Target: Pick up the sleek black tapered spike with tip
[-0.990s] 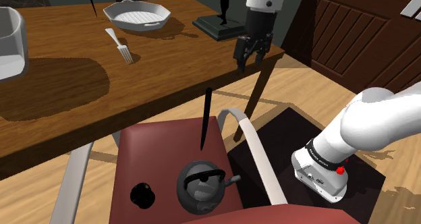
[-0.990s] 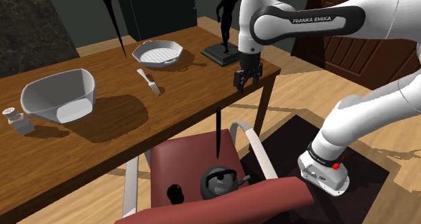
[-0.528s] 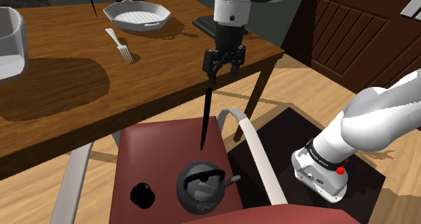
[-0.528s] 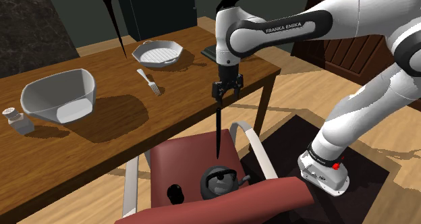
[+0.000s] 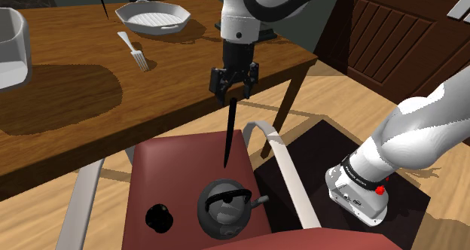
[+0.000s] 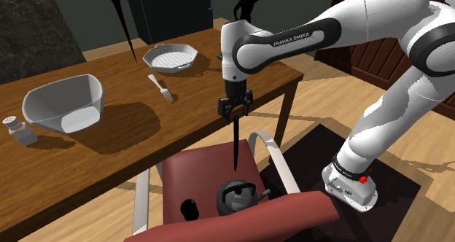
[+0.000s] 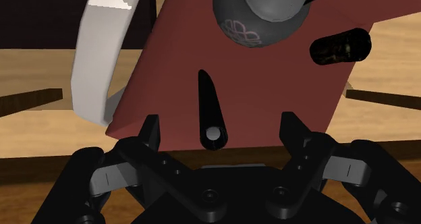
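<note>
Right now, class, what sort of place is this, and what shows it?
Probably a household dining room: a wooden table bearing a grill pan and fork, with a red-seated chair beside it.

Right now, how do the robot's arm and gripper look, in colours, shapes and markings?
The arm has rounded white links and dark joints; one dark band carries white lettering FRANKA EMIKA. Small red marks sit near its foot. The gripper is all black, with two angular fingers.
</note>
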Robot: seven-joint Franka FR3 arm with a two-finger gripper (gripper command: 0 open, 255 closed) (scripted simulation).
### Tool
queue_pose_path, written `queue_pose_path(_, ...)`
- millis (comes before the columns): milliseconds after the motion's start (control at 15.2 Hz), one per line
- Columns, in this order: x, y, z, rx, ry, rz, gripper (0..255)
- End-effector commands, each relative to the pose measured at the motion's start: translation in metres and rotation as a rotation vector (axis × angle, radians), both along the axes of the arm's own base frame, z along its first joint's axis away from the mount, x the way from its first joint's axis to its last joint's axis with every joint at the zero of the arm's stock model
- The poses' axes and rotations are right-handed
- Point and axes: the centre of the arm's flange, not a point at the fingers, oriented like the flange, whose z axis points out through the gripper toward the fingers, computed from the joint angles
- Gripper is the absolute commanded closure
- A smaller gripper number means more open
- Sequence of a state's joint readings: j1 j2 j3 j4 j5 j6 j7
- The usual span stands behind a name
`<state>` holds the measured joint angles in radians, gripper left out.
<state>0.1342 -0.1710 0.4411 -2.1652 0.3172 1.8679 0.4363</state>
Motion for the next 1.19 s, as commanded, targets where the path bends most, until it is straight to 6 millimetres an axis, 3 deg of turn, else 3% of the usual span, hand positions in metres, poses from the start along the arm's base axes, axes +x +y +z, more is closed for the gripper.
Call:
queue_pose_path(0,0.002,-0.002,-0.02,0.002,0.004,-0.005,0)
queue_pose_path(198,0.002,-0.002,-0.028,0.002,0.004,-0.005,0)
queue_pose_path(264,0.004,-0.002,-0.029,0.003,0.004,-0.005,255)
queue_pose_path(396,0.0,-0.002,-0.017,0.003,0.005,-0.005,255)
queue_pose_path(792,0.003,-0.009,-0.02,0.002,0.005,-0.005,255)
queue_pose_path(858,0.002,-0.002,-0.028,0.002,0.004,-0.005,255)
queue_pose_path(1122,0.002,-0.002,-0.007,0.002,0.004,-0.005,255)
